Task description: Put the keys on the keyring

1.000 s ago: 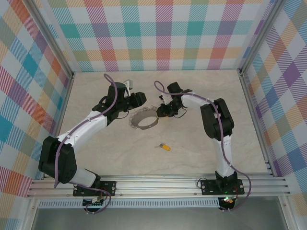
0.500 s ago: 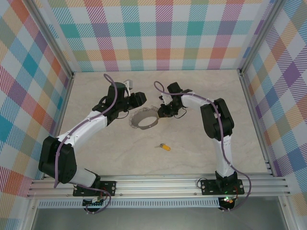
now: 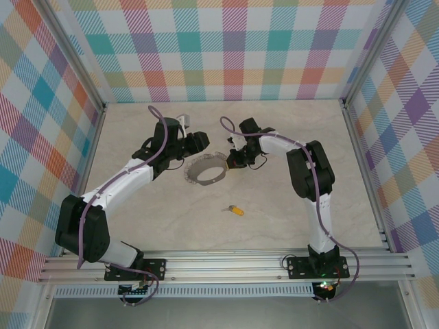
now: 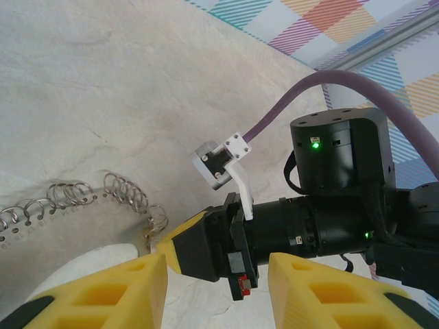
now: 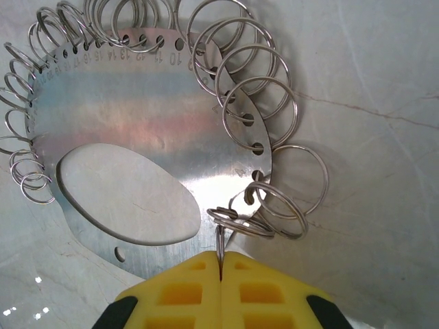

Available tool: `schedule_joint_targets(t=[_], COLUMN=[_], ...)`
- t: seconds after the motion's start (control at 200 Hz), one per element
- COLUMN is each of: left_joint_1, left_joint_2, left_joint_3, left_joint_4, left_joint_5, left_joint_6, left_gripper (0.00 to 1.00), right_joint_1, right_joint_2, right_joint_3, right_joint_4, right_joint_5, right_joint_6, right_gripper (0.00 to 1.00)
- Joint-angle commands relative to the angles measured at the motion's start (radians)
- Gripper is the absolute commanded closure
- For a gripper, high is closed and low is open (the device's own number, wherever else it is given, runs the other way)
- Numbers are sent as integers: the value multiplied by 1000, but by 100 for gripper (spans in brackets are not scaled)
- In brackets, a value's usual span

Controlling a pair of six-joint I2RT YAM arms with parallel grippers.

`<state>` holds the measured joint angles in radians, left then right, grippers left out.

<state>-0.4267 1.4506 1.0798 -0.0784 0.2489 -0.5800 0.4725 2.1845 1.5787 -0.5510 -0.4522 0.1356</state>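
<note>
Beige table [image 3: 288, 226]: right fingers [image 5: 274, 295] pressed together, pinching one split ring [image 5: 233, 223] at keyring [image 5: 137, 116] 3 o'clock, probably to steady it for threading; left fingers [image 4: 103, 288] spread near 12 o'clock; key [image 3: 236, 210] loose at 5 o'clock.

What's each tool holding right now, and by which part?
Right tool is shut on the keyring, pinching one small wire ring on its rim. Left tool is open, holding nothing.
</note>
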Motion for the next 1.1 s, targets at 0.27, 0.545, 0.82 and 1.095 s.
schedule_joint_targets(t=[0.27, 0.545, 0.82, 1.095], left_joint_1=[9, 15, 52, 57], left_joint_2=[57, 9, -12, -26], left_joint_3=[153, 182, 188, 174], left_joint_4=[-191, -99, 24, 181], left_joint_5=[-23, 161, 306, 487], left_joint_6=[59, 180, 214, 157], left_gripper=[54, 59, 66, 73], right_joint_1=[-1, -8, -37, -46], right_joint_2=[-277, -521, -631, -658], right_joint_3=[-83, -169, -173, -175], right_joint_4=[153, 280, 304, 330], right_joint_5=[-24, -88, -221, -299], right_joint_6=[-71, -115, -88, -16], right_gripper=[100, 100, 100, 100])
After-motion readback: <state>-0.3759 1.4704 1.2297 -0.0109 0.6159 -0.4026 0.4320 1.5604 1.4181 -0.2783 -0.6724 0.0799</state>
